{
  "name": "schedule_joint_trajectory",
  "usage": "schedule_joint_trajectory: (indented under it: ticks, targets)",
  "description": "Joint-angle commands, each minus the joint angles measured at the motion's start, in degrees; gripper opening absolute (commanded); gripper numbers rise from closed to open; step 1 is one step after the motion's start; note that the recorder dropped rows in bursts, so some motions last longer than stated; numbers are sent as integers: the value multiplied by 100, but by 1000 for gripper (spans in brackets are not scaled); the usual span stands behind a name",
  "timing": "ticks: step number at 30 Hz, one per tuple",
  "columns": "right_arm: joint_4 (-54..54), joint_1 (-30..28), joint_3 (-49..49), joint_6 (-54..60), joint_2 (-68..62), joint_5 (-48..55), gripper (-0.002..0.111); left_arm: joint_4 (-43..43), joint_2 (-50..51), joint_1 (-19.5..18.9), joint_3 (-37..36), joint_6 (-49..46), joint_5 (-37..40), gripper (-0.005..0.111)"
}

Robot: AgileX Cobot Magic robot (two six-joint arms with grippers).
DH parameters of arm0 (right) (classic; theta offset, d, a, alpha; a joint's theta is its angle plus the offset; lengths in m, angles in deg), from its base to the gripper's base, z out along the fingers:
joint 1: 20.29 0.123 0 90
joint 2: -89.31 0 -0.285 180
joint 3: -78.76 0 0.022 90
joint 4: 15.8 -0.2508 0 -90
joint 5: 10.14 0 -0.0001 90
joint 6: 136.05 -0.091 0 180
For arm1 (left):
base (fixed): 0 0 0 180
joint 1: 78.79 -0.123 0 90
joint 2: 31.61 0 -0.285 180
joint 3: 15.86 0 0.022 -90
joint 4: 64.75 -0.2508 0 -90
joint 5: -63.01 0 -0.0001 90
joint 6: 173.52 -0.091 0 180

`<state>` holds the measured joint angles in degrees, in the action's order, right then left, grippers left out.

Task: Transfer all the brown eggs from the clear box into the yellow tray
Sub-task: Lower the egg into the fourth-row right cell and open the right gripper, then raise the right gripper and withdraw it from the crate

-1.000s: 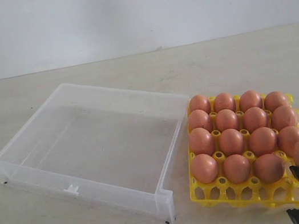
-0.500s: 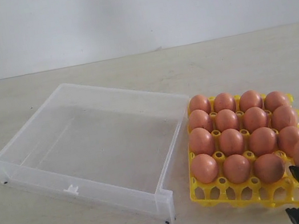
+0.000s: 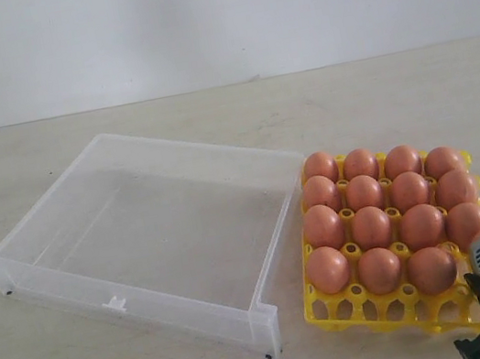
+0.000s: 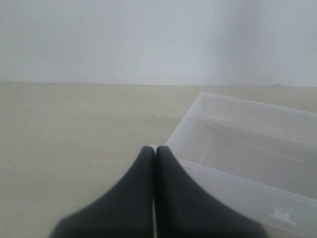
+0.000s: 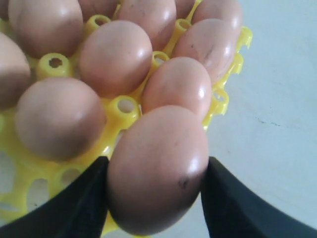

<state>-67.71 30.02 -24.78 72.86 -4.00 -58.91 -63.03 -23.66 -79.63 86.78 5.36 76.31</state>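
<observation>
Left hand (image 4: 154, 151) fingers pressed together — clear box (image 4: 247, 148) just beside, pale table (image 4: 74, 129).

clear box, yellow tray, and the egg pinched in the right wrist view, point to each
clear box (image 3: 151, 305): exterior view, front wall.
yellow tray (image 3: 389, 309): exterior view, front lattice edge.
pinched brown egg (image 5: 157, 168): right wrist view, middle of shell.

No text, label, brand, number or sign can be read in any view. No legible marking is found on the box (image 3: 135, 296), the tray (image 3: 389, 313) or any egg (image 3: 372, 226).
</observation>
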Motion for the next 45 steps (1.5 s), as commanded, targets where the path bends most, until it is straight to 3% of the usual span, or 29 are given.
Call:
schedule_joint_trajectory:
  ticks: [1, 6, 8, 15, 20, 26, 31, 41, 43, 45]
  targets:
    - [47, -13, -12, -45, -44, -468, 0, 31, -17, 21, 15, -3, 0, -4]
    - [380, -13, -12, -148, -44, -368, 1, 31, -17, 21, 15, -3, 0, -4]
    - [480, -13, -12, -148, -44, -357, 7, 31, -17, 21, 15, -3, 0, -4]
    - [388, -13, -12, -185, -44, -374, 52, 31, -17, 21, 15, -3, 0, -4]
    - [123, -13, -12, -185, -44, -410, 68, 31, -17, 21, 15, -3, 0, -4]
    - [107, -13, -12, -185, -44, -846, 67, 31, -17, 21, 15, -3, 0, -4]
    - [123, -3, -12, -552, -33, -2119, 67, 31, -17, 21, 15, -3, 0, -4]
    - [-202, -3, -411, -952, 672, -2119, 67, 31, -17, 21, 15, -3, 0, -4]
    - [-257, -3, -551, -941, 1010, -2119, 63, 31, -17, 21, 15, -3, 0, -4]
    - [-330, -3, -721, -799, 1382, -2119, 48, 31, -17, 21, 15, -3, 0, -4]
